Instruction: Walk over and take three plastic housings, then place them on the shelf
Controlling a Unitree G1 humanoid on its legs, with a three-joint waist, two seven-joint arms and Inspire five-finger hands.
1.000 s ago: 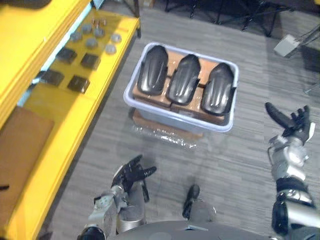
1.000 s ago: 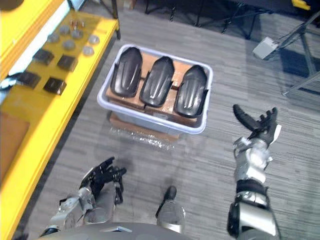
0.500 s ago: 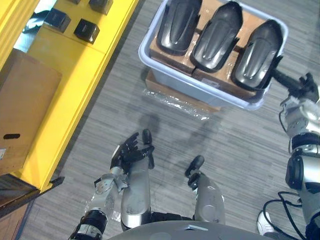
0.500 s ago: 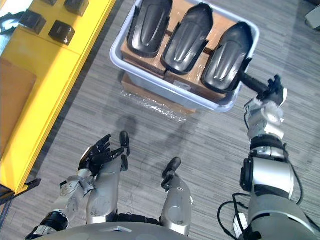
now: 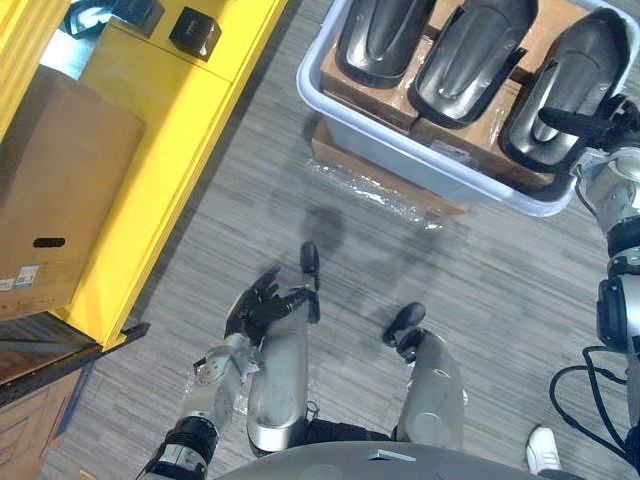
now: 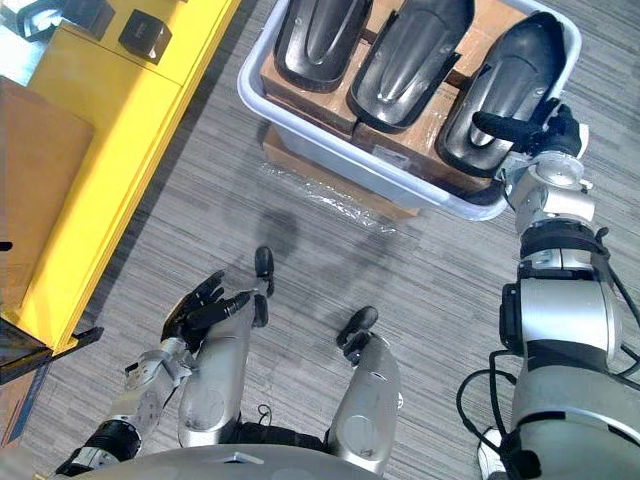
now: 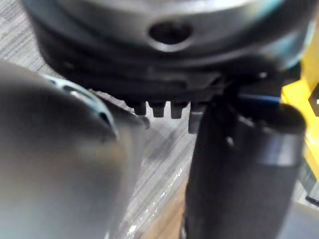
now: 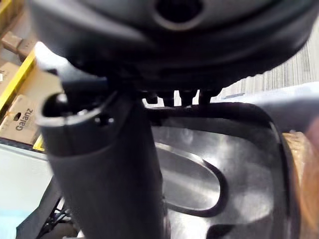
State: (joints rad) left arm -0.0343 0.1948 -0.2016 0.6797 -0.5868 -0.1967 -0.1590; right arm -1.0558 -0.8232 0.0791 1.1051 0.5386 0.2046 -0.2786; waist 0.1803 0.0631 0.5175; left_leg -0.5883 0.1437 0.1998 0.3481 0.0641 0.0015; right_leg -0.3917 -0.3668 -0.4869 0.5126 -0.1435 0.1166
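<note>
**Right hand (image 6: 550,130) spread open, nothing grabbed yet**

It's upper right, thumb stretched across the rightmost of three glossy black moulded plastic housings (image 5: 462,60) lying side by side on brown cardboard (image 5: 350,85) in a pale grey plastic tub (image 5: 400,145) at the top. Left hand (image 5: 262,308) hangs loose and empty, lower left. Probably light, stiff, slippery shells, so I'd pinch a rim, not the dome

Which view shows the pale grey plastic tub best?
Right eye view: the pale grey plastic tub shows both ends, three dark plastic housings inside. In the left eye view its right end meets the frame edge; the right wrist view shows one housing close.
</note>
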